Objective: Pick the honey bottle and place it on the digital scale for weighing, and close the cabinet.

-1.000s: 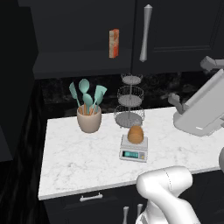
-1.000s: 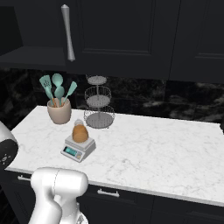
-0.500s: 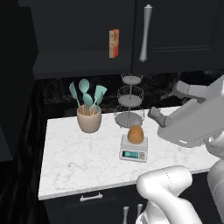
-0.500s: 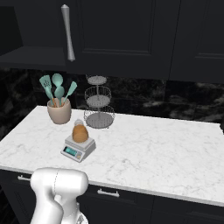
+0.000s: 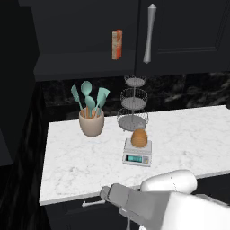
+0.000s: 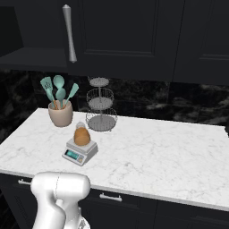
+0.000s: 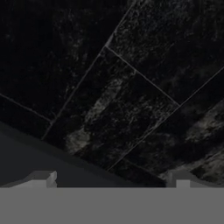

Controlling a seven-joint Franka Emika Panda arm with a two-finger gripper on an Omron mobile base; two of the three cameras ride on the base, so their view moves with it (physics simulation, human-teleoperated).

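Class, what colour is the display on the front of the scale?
Teal, on the light-grey scale, seen best in the left base view.

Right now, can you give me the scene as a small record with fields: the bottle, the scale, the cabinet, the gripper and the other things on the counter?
bottle: squat amber honey bottle stands upright on the scale
scale: flat light-grey digital scale on the white marble counter, teal display lit
cabinet: dark upper cabinet, left part open, orange-white carton on its shelf
gripper: gripper open, holds nothing, faces dark tiles
other: beige pot of teal utensils; three-tier wire stand behind the scale
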